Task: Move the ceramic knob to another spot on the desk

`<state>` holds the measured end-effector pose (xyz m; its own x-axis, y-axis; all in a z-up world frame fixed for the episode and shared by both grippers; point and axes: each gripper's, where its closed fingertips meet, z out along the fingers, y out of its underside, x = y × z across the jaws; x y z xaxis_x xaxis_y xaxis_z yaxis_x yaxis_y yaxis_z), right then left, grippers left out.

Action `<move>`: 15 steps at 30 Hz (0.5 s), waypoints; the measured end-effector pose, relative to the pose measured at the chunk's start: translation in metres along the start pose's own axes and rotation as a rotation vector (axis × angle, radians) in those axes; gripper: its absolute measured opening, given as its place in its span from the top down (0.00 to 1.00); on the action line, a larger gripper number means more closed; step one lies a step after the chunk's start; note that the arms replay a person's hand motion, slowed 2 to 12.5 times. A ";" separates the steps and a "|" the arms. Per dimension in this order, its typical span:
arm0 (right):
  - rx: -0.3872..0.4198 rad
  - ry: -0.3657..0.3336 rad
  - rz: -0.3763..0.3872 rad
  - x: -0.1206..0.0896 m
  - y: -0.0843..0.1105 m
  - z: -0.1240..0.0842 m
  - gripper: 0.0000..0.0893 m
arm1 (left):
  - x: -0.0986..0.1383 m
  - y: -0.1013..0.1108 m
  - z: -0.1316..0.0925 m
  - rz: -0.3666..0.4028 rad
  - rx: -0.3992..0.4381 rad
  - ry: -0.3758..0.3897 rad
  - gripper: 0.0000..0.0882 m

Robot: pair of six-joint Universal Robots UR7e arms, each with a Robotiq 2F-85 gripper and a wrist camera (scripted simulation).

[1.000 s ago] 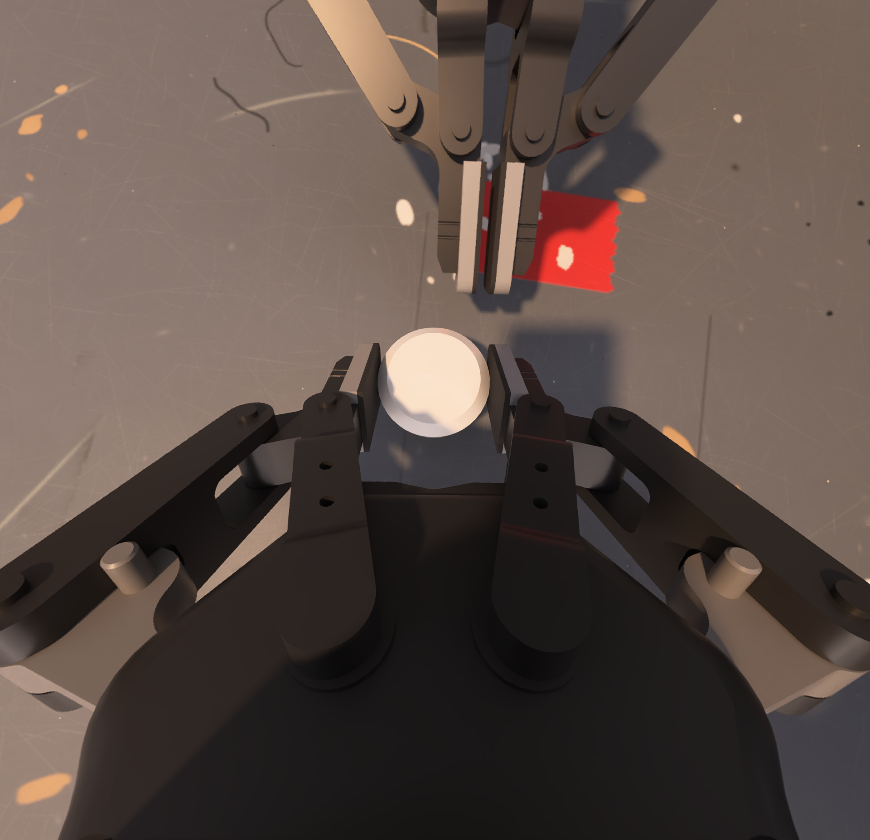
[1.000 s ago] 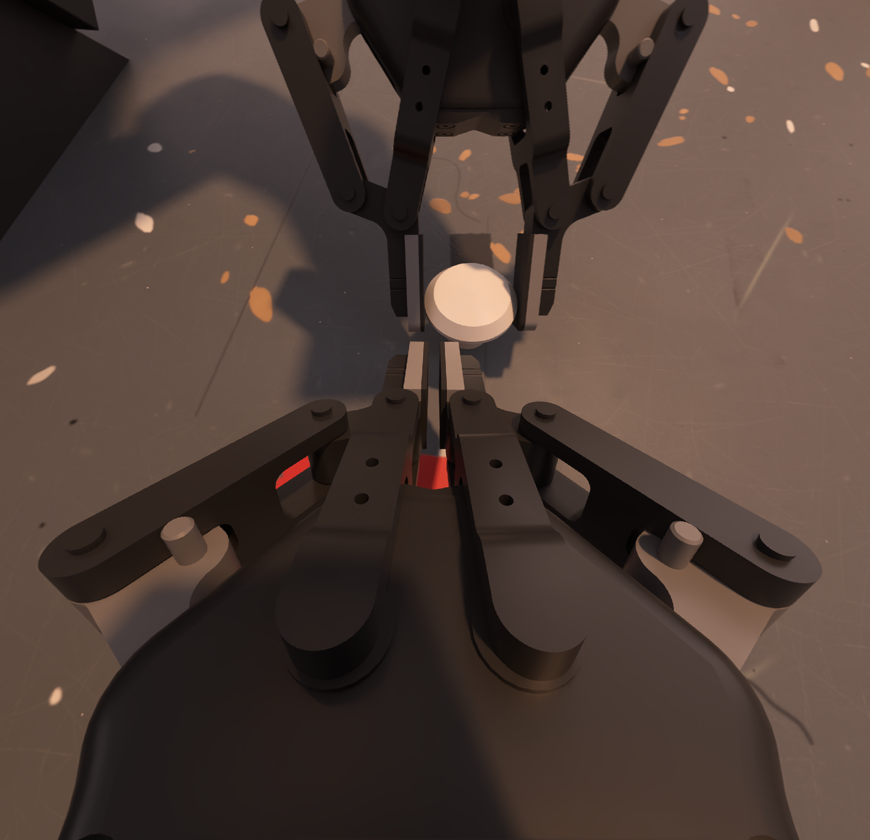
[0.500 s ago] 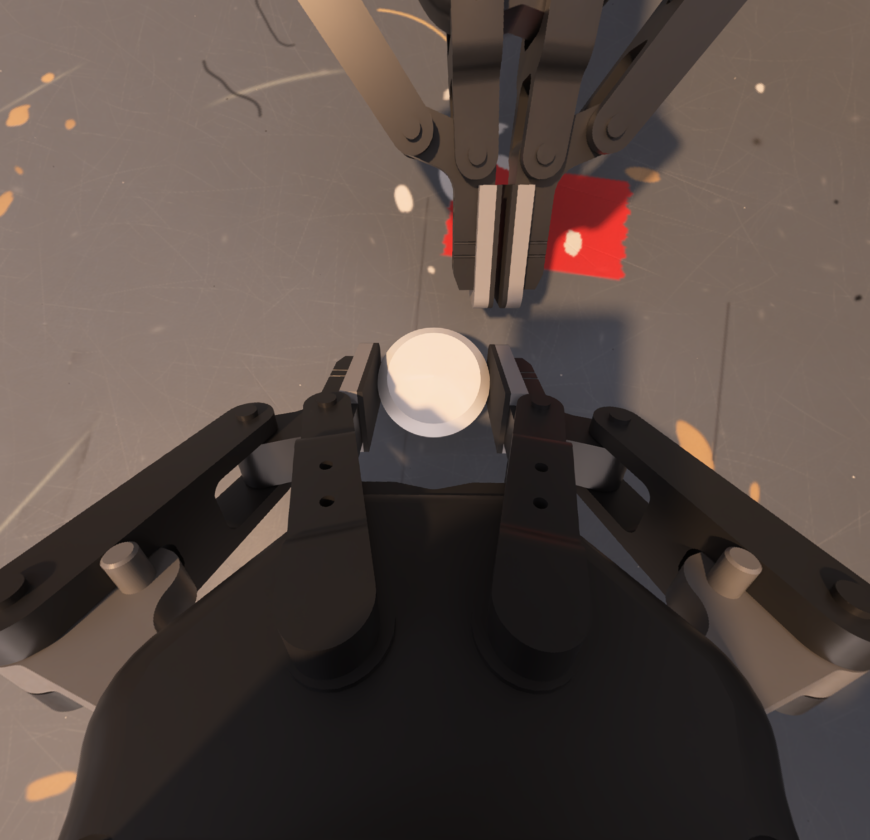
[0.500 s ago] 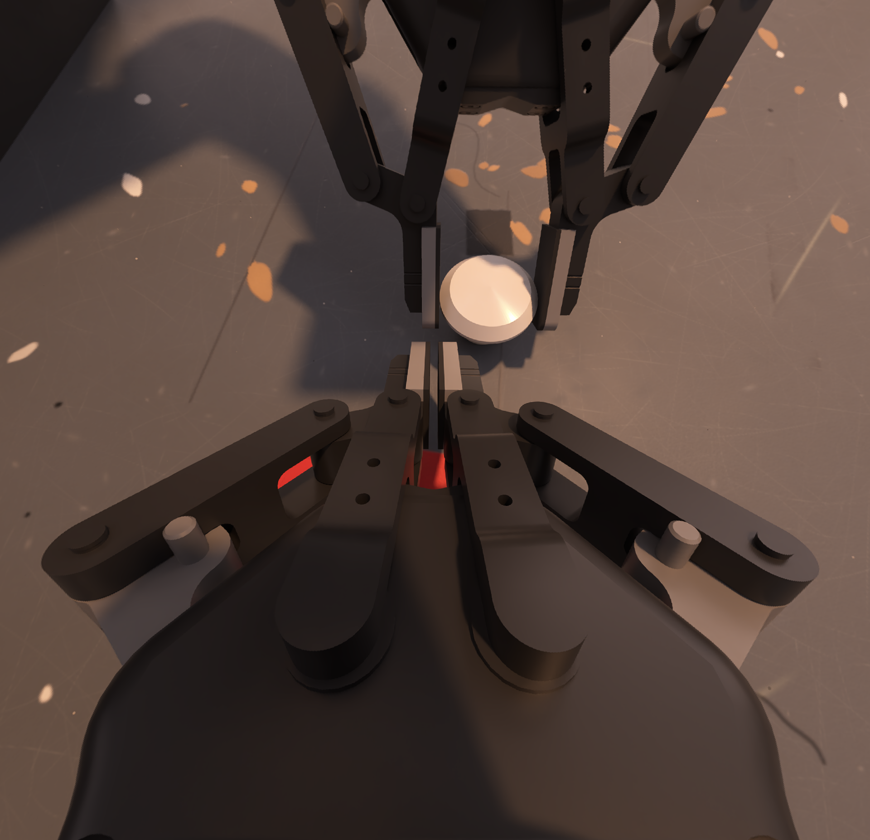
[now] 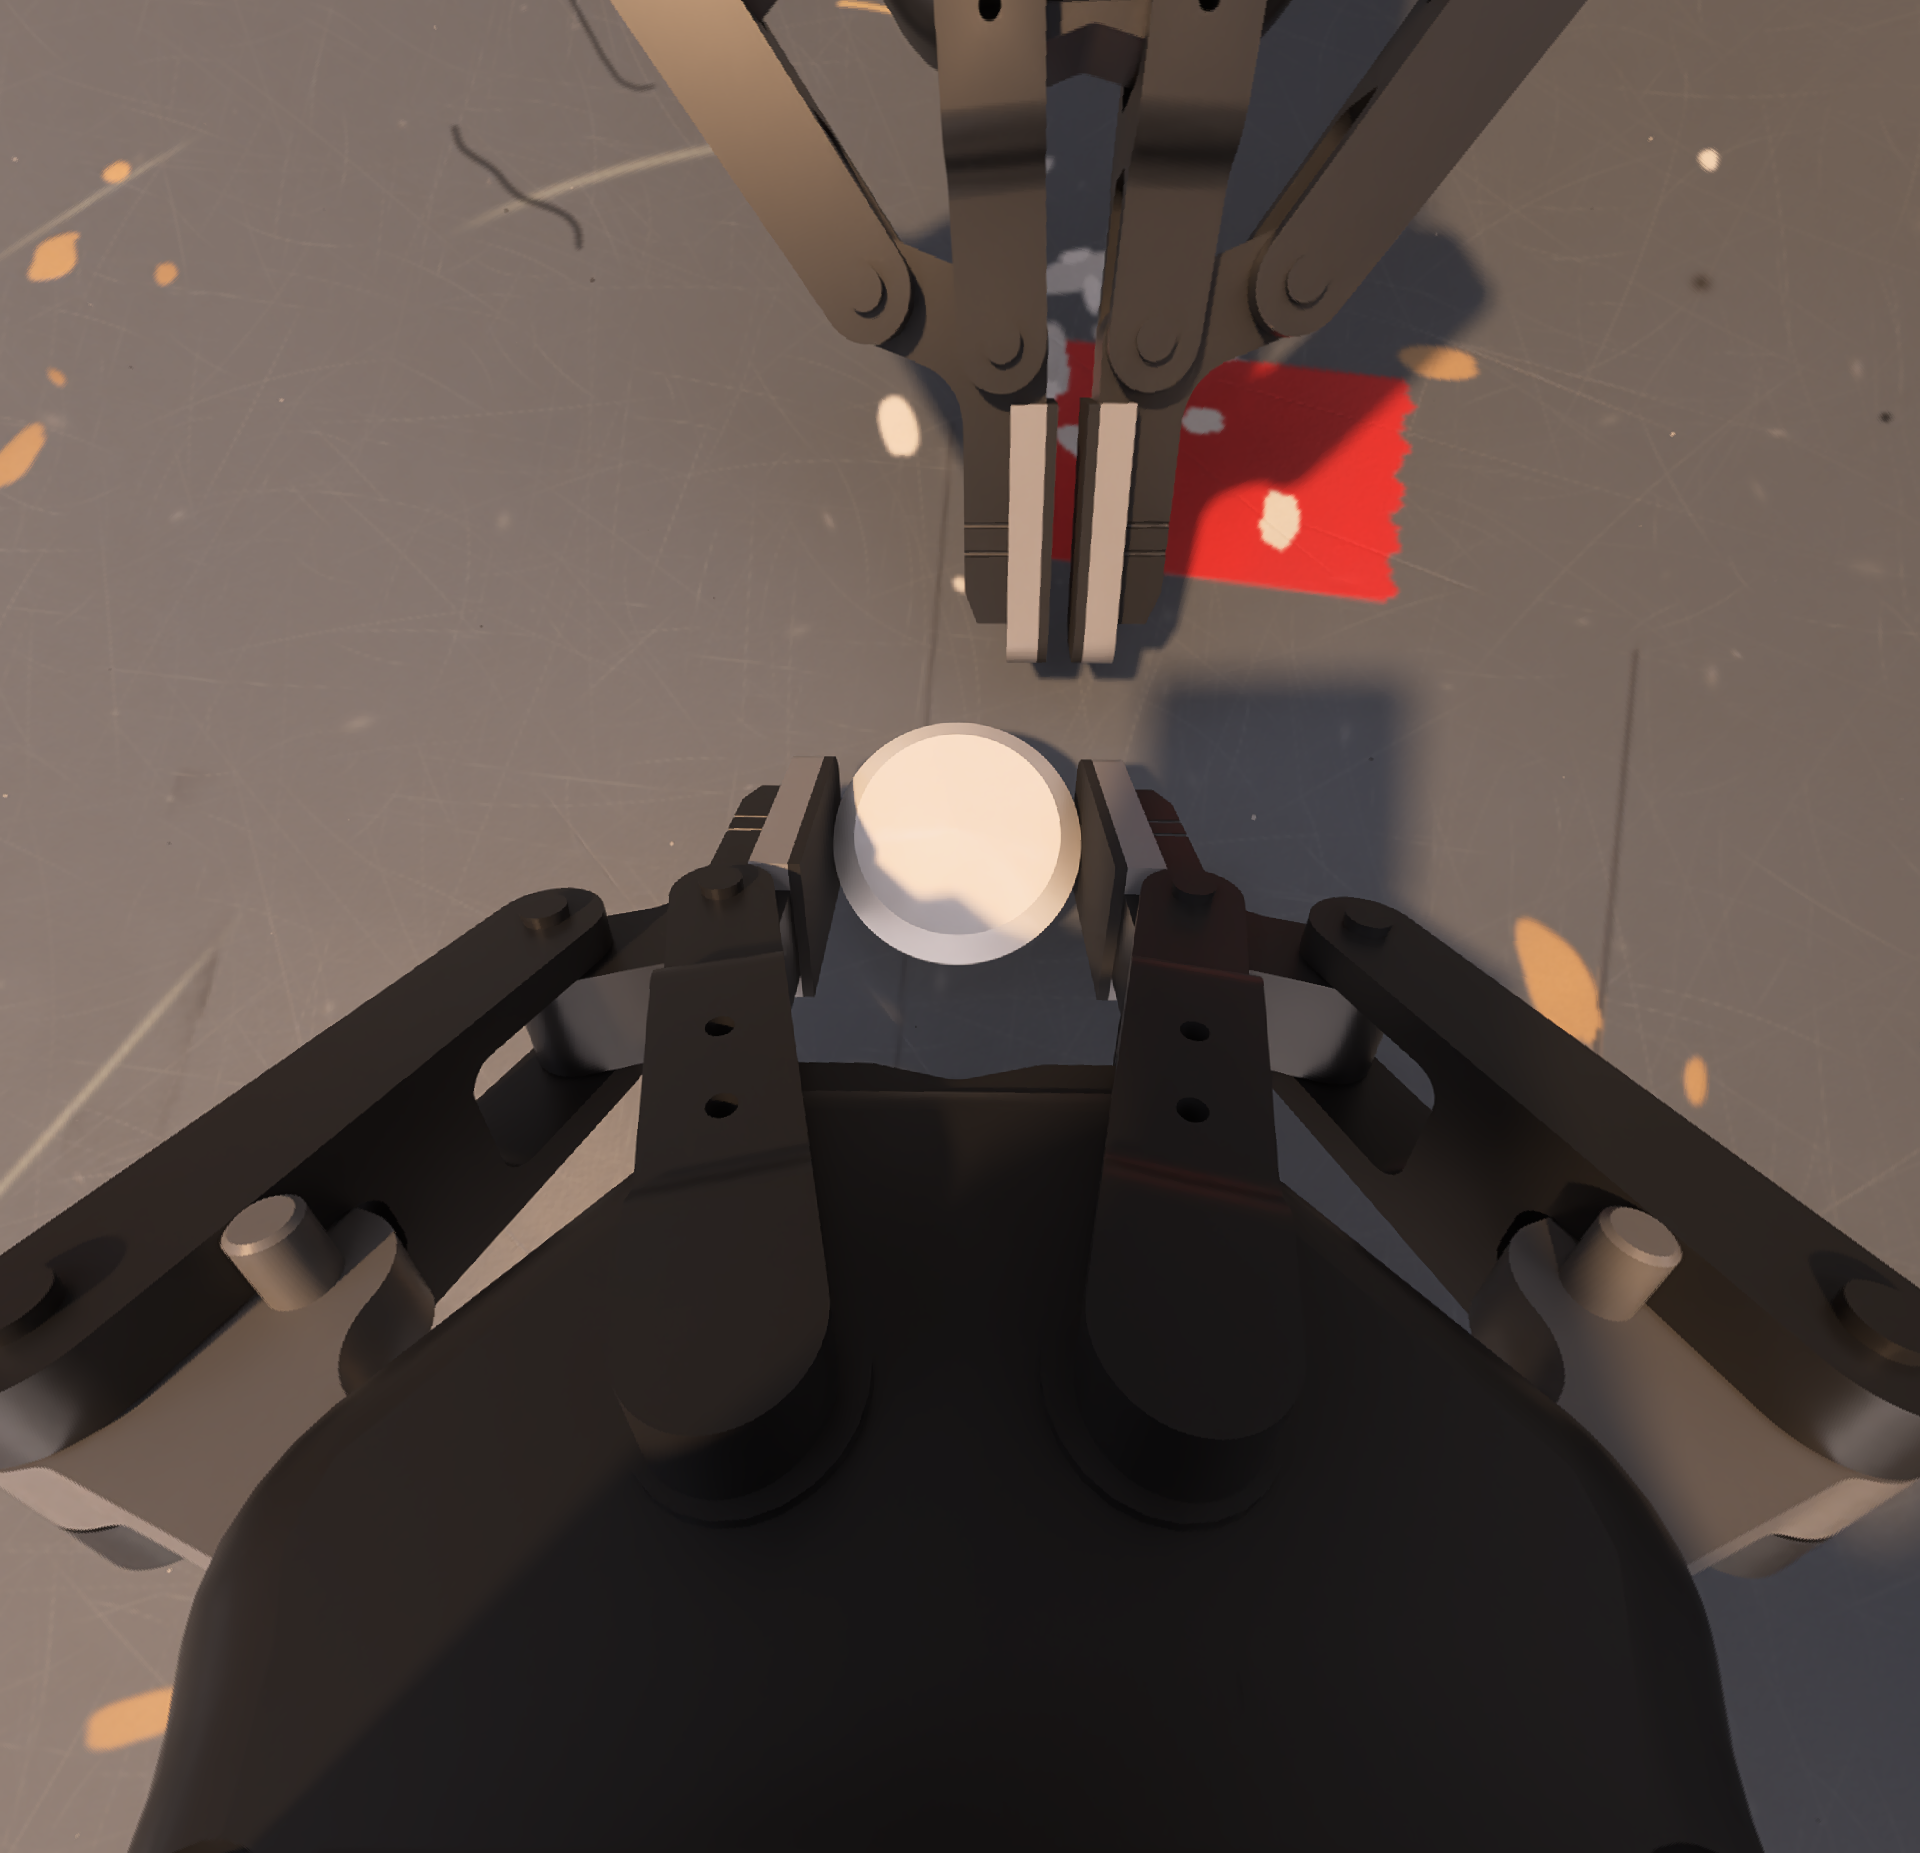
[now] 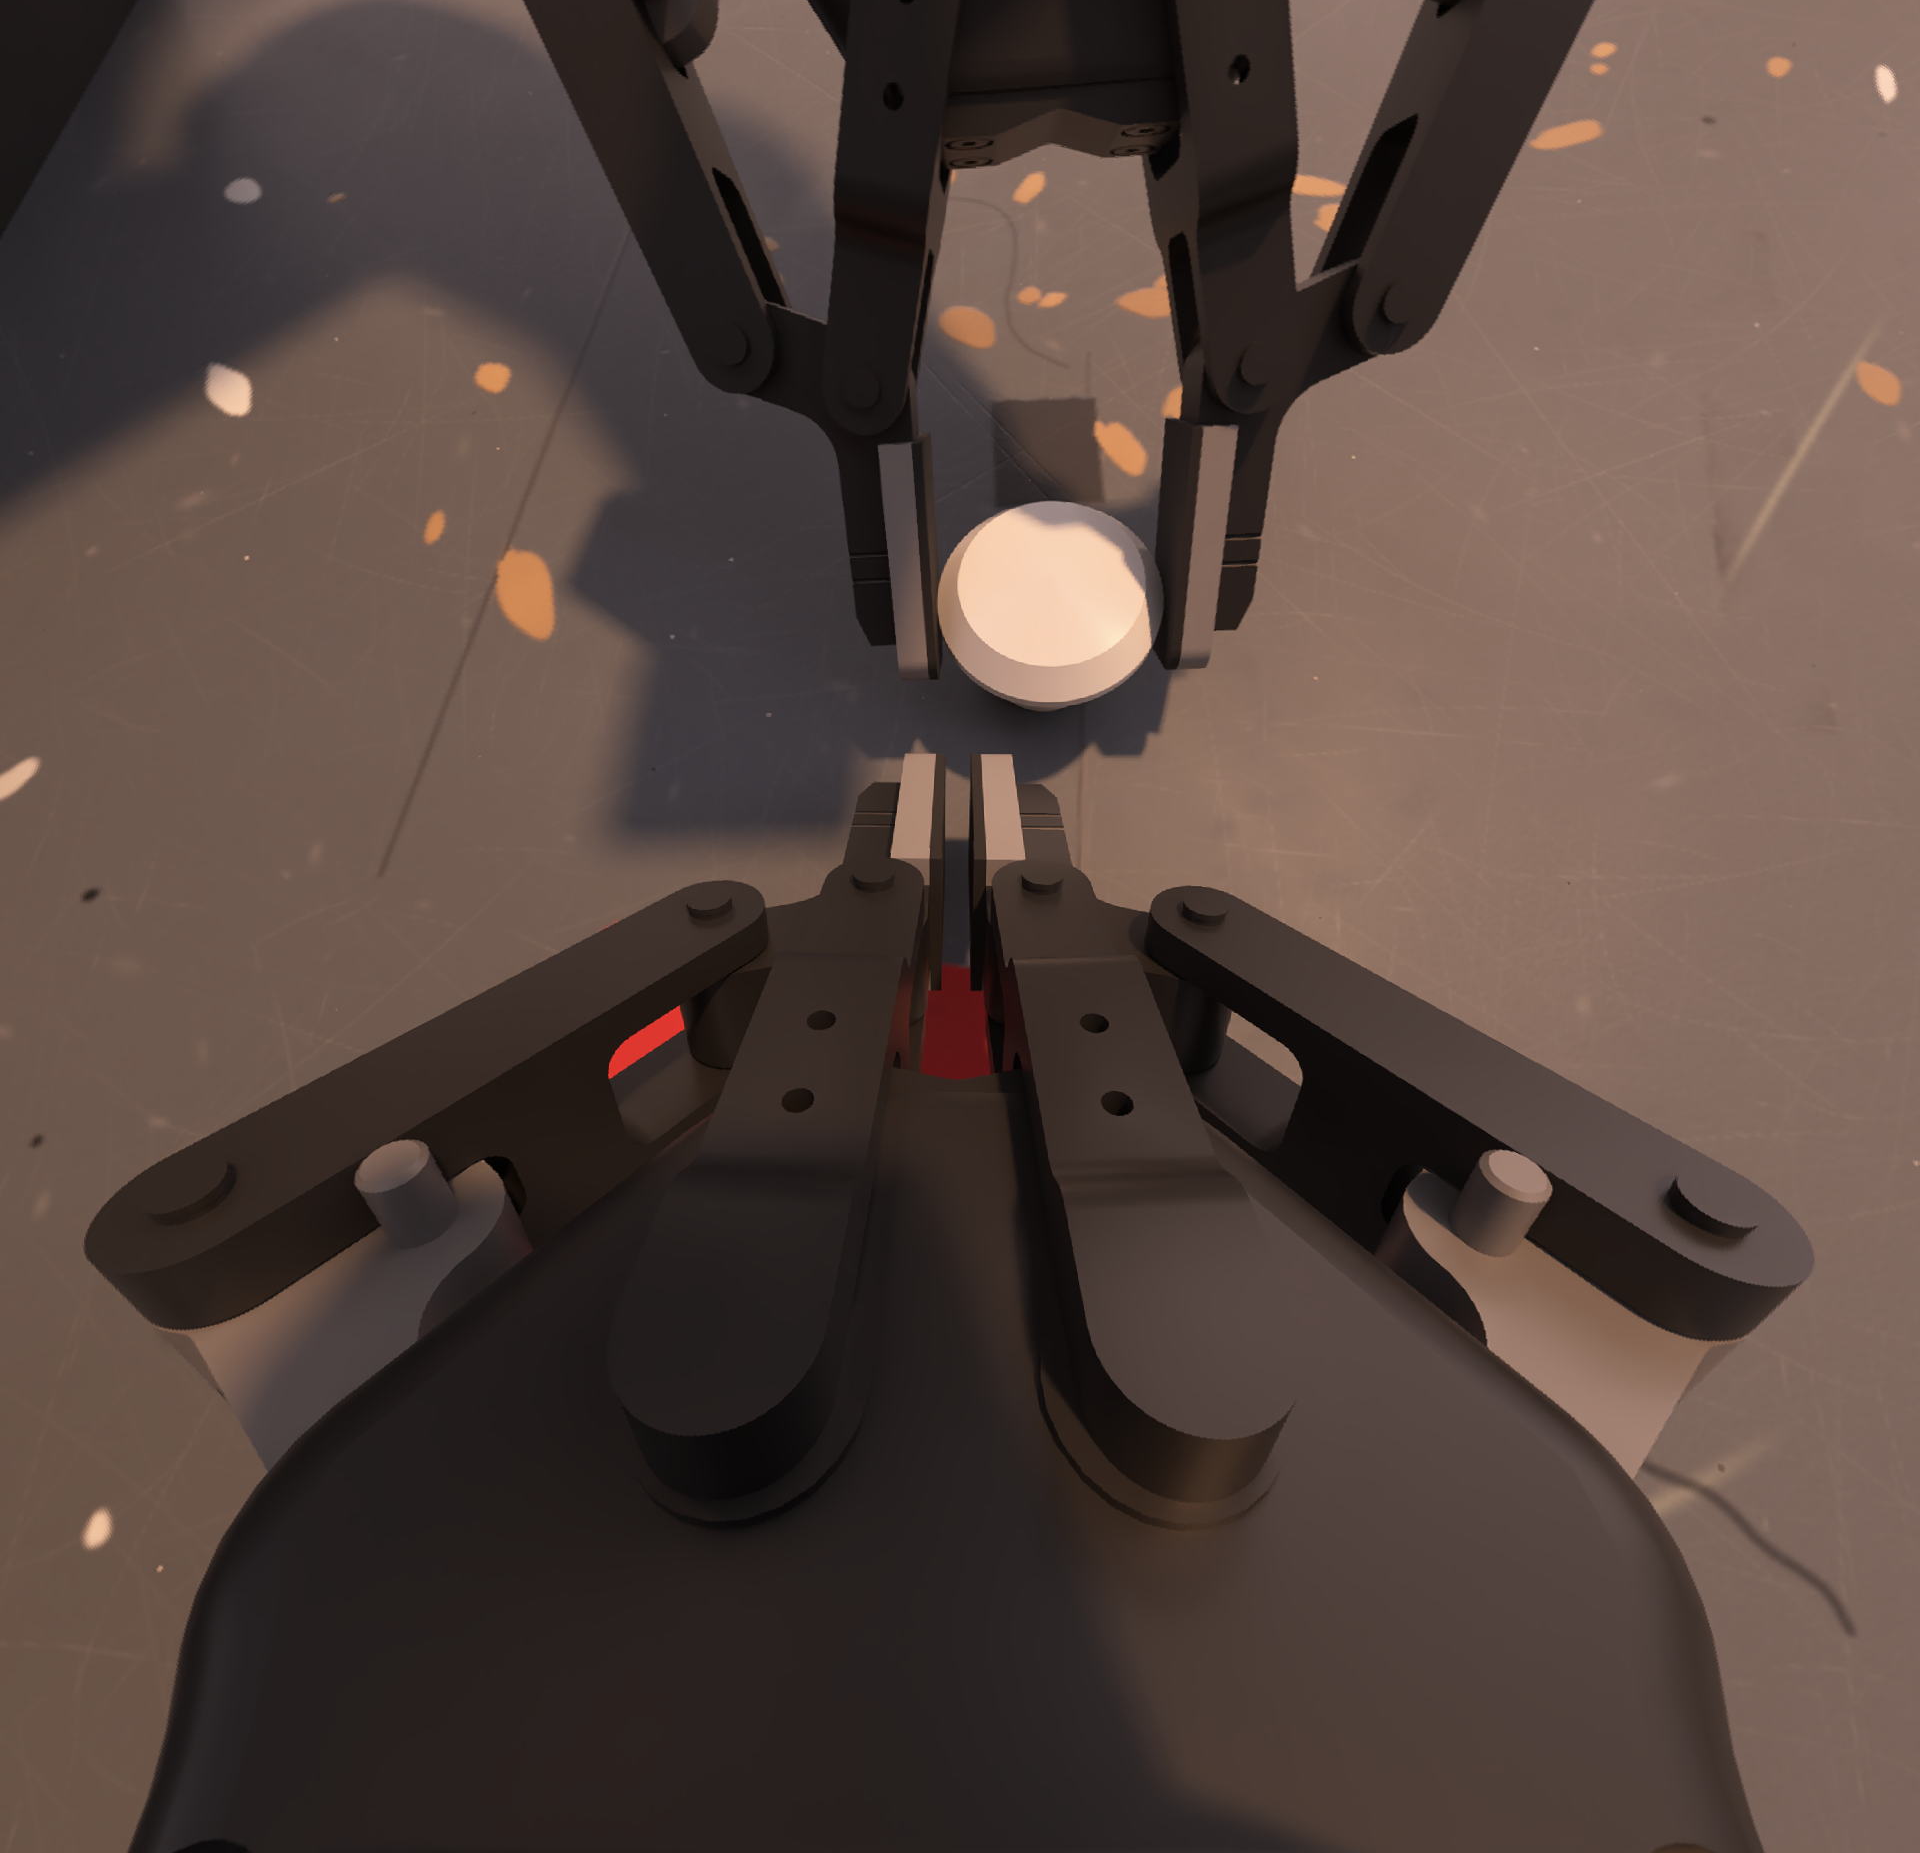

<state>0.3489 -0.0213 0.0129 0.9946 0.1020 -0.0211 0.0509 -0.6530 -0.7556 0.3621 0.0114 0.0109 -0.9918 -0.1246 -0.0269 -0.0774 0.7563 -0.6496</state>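
Note:
The ceramic knob (image 5: 956, 842) is a round off-white disc on a short stem. My left gripper (image 5: 956, 853) is shut on it, one pad on each side of the rim. In the right wrist view the knob (image 6: 1049, 603) sits between the left gripper's fingers (image 6: 904, 556), close over the grey desk (image 6: 1558, 764); I cannot tell whether it touches. My right gripper (image 6: 956, 769) is shut and empty with a sliver of a gap, its tips just short of the knob. It faces the left gripper in the left wrist view (image 5: 1070, 650).
A red patch (image 5: 1309, 494) lies flat on the desk under the right gripper and shows between its fingers (image 6: 951, 1034). A dark box (image 6: 62, 37) stands at the far left corner. The scratched desk has orange and white flecks.
The left gripper keeps its hold on the knob and has grown larger in the right wrist view. The right gripper's pads have parted by a sliver since half a second ago.

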 end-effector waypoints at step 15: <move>0.007 0.075 0.025 0.015 0.001 -0.003 0.83 | 0.000 0.000 0.000 0.011 0.001 -0.006 0.55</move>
<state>0.3637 -0.0230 0.0134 0.9995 0.0293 0.0086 0.0256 -0.6496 -0.7599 0.3621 0.0115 0.0109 -0.9920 -0.1205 -0.0388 -0.0666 0.7569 -0.6501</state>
